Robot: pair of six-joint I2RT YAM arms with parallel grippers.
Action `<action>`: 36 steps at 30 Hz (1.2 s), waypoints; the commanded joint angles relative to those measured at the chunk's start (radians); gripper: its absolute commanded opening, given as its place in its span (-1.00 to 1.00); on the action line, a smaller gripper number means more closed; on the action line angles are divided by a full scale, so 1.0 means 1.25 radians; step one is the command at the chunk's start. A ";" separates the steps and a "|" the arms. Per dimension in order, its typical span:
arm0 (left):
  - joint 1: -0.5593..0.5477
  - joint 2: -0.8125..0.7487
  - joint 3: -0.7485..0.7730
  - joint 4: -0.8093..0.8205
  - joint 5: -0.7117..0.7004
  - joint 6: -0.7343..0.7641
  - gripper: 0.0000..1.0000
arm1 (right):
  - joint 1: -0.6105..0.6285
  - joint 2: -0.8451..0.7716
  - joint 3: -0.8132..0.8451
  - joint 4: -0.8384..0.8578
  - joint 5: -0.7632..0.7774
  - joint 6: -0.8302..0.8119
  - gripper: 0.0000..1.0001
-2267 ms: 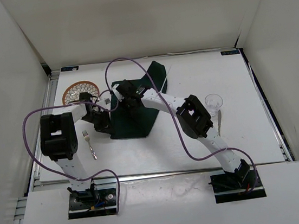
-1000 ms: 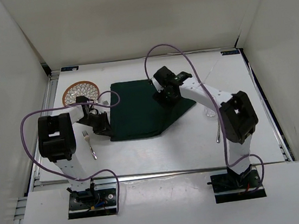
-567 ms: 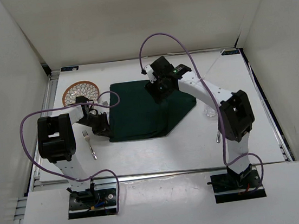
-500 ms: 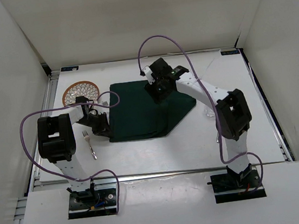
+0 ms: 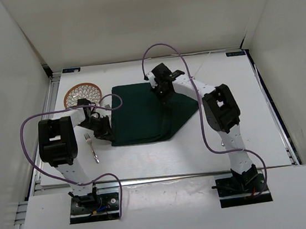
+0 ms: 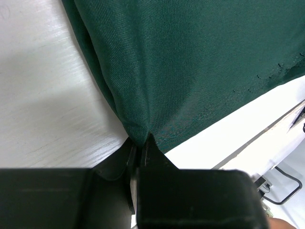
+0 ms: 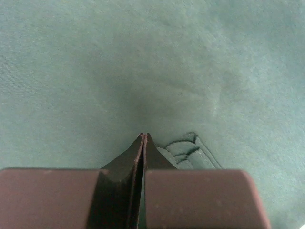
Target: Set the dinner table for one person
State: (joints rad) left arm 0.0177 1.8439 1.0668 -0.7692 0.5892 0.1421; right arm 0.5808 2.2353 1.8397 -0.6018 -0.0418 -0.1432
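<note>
1. Now, a round brown-patterned plate [image 5: 82,93] sits far left on the matte-white rectangular dinner table [image 5: 249,80].
2. Both sets of fingers are pressed together on the dark green cloth mat [image 5: 136,116]: the left gripper [image 6: 138,148] on its near-left corner, the right gripper [image 7: 143,138] on its far part.

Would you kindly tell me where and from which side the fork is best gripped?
Take the fork at mid-handle, coming straight down from above, jaws across its narrow width. It lies flat on the dinner table, tines pointing away, with bare tabletop on both sides. The left gripper is nearest, but is shut on the green mat's corner.
</note>
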 commanded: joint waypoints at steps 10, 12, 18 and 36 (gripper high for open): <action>0.005 -0.009 0.030 -0.015 -0.011 0.011 -0.80 | -0.022 -0.183 -0.304 -0.112 0.119 -0.034 -1.00; 0.005 -0.009 0.030 -0.015 -0.011 0.011 -0.80 | -0.040 -0.225 -0.334 -0.133 0.119 -0.034 -1.00; 0.005 -0.009 0.030 -0.015 -0.011 0.011 -0.80 | -0.057 -0.350 -0.419 -0.208 0.119 -0.051 -1.00; 0.005 -0.033 0.022 -0.008 -0.011 0.004 -0.80 | -0.024 -0.126 -0.063 -0.121 -0.039 -0.074 -1.00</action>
State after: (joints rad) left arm 0.0177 1.8442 1.0821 -0.7845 0.5831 0.1406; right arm 0.5533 1.9751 1.7081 -0.7815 -0.0742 -0.2203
